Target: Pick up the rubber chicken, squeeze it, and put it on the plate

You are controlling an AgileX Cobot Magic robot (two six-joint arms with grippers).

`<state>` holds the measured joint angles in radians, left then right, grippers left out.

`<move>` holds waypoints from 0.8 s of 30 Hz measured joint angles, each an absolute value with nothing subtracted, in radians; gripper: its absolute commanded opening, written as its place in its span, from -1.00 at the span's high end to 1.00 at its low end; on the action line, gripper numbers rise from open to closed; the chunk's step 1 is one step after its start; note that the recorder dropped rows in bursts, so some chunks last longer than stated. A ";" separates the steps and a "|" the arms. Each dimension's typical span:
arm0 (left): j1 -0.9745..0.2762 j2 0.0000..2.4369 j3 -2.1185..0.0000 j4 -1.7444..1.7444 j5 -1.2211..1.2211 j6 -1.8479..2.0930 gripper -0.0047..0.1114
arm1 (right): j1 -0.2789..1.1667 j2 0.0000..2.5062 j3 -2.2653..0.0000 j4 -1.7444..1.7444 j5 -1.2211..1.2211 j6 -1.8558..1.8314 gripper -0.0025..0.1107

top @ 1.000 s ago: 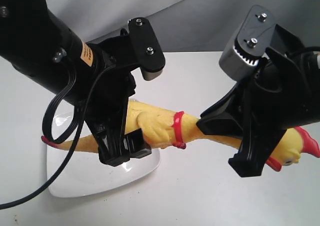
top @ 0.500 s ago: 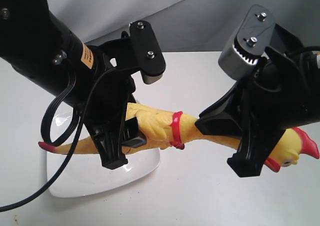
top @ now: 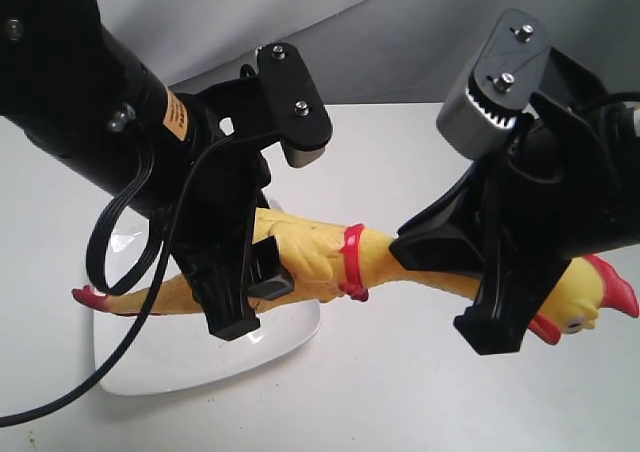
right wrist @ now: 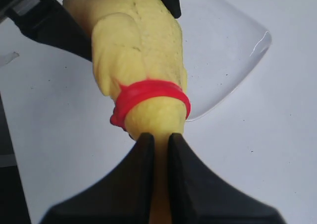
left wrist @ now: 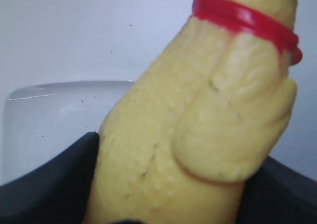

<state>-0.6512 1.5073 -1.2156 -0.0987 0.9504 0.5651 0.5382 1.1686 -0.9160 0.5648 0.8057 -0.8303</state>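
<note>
The yellow rubber chicken hangs level in the air between both arms. Its red feet are over the left side of the white plate, and its head sticks out at the right. My left gripper is closing around the thick body, with black fingers at both flanks of the chicken. My right gripper is shut on the neck just past the red band, and the gripper pinches it thin.
The plate lies on a white tabletop below the chicken's rear half, and its rim shows in the left wrist view. A black cable loops down from the left arm over the plate. A grey backdrop rises behind the table.
The left gripper and the chicken's rear end have sunk slightly down and left, so the feet hang lower over the plate. The right gripper has stayed put.
</note>
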 measured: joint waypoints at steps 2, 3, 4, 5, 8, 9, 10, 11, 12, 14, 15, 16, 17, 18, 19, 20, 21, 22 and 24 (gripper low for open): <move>-0.651 1.507 -1.216 -0.099 0.953 0.565 0.88 | 0.538 1.169 -0.916 0.566 0.806 -0.830 0.96; -0.651 1.507 -1.216 -0.099 0.955 0.565 0.88 | 0.538 1.169 -0.916 0.566 0.806 -0.830 0.96; -0.651 1.507 -1.216 -0.099 0.955 0.565 0.88 | 0.538 1.169 -0.916 0.566 0.806 -0.830 0.96; -0.651 1.507 -1.216 -0.099 0.957 0.565 0.88 | 0.538 1.169 -0.916 0.566 0.806 -0.830 0.96; -0.651 1.507 -1.216 -0.101 0.957 0.565 0.88 | 0.538 1.169 -0.916 0.569 0.806 -0.830 0.96; -0.651 1.507 -1.216 -0.101 0.957 0.565 0.83 | 0.538 1.169 -0.916 0.569 0.804 -0.830 0.96; -0.651 1.507 -1.216 -0.101 0.957 0.565 0.64 | 0.538 1.169 -0.916 0.569 0.804 -0.830 0.96; -0.651 1.507 -1.216 -0.098 0.957 0.565 0.25 | 0.538 1.169 -0.916 0.569 0.804 -0.830 0.96; -0.651 1.507 -1.216 -0.089 0.957 0.565 0.03 | 0.538 1.169 -0.916 0.571 0.804 -0.830 0.96; -0.651 1.507 -1.216 -0.085 0.955 0.565 -0.80 | 0.538 1.169 -0.916 0.571 0.802 -0.830 0.96; -0.651 1.507 -1.216 -0.079 0.955 0.563 -0.87 | 0.538 1.169 -0.916 0.571 0.802 -0.830 0.96; -0.651 1.507 -1.216 -0.059 0.959 0.559 -0.86 | 0.538 1.169 -0.916 0.571 0.805 -0.830 0.96; -0.651 1.507 -1.216 -0.054 0.959 0.556 -0.83 | 0.538 1.169 -0.916 0.571 0.805 -0.830 0.96; -0.651 1.507 -1.216 -0.050 0.961 0.556 -0.74 | 0.538 1.169 -0.916 0.571 0.805 -0.830 0.96; -0.651 1.507 -1.216 -0.048 0.961 0.552 -0.62 | 0.538 1.169 -0.916 0.571 0.805 -0.830 0.96; -0.651 1.507 -1.216 -0.048 0.961 0.549 -0.26 | 0.538 1.169 -0.916 0.571 0.805 -0.830 0.96; -0.651 1.507 -1.216 -0.045 0.962 0.542 0.02 | 0.538 1.169 -0.916 0.571 0.805 -0.830 0.96; -0.651 1.507 -1.216 -0.045 0.962 0.542 0.63 | 0.538 1.169 -0.916 0.571 0.805 -0.830 0.96; -0.651 1.507 -1.216 -0.047 0.965 0.538 0.89 | 0.538 1.169 -0.916 0.571 0.806 -0.830 0.96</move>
